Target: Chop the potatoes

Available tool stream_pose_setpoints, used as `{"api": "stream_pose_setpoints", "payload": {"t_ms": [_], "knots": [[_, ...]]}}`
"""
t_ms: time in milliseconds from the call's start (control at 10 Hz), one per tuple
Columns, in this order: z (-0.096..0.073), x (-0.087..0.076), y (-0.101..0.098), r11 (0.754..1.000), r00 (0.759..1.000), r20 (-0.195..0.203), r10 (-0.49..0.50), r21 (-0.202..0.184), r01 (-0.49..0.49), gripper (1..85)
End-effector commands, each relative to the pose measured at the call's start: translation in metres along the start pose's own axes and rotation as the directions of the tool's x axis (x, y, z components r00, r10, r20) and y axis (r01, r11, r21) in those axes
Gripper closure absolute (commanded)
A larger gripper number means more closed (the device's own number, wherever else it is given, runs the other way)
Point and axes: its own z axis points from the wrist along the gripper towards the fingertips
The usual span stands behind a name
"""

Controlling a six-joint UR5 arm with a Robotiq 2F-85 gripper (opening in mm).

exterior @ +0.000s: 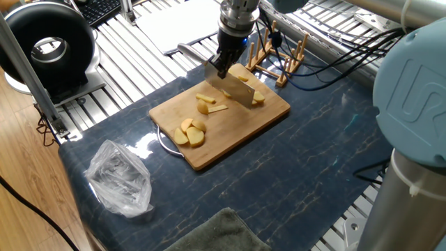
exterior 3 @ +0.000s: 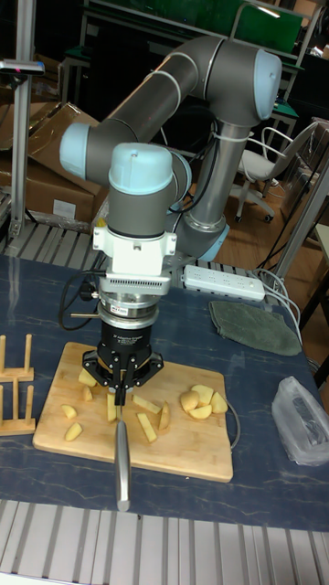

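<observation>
A crumpled clear plastic bag [exterior: 120,178] lies on the dark blue marbled table [exterior: 293,167]. Right of it, pale-yellow potato pieces [exterior: 191,132] sit scattered on the rectangular bamboo cutting board [exterior: 230,132]. Above them the black two-finger gripper [exterior: 223,66] pinches a steel-bladed knife [exterior: 233,87], blade down among the pieces.

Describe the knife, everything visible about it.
The knife is a cleaver-like tool with a broad, flat, grey metal blade and a straight, steel-coloured handle. The gripper is shut on it where blade and handle meet, holding the blade on edge, cutting edge down, over the bamboo board. The blade stands among the potatoes near the board's middle; whether its edge touches the board cannot be told. In the tall view the handle reaches past the board's edge.
</observation>
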Motion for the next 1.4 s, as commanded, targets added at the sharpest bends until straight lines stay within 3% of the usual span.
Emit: {"api": "stream_pose_setpoints", "payload": {"t_ms": [0, 100, 900, 1300], "knots": [[-0.009, 0.000, 0.001, 1.000, 1.000, -0.016, 0.010, 0.002, -0.010, 84.7], [-0.012, 0.000, 0.005, 1.000, 1.000, -0.027, 0.016, -0.013, -0.016, 84.7], [-0.022, 0.000, 0.000, 1.000, 0.998, -0.069, -0.008, 0.004, 0.008, 84.7], [-0.010, -0.007, 0.011, 1.000, 0.998, -0.058, 0.018, 0.010, -0.017, 84.7]]}}
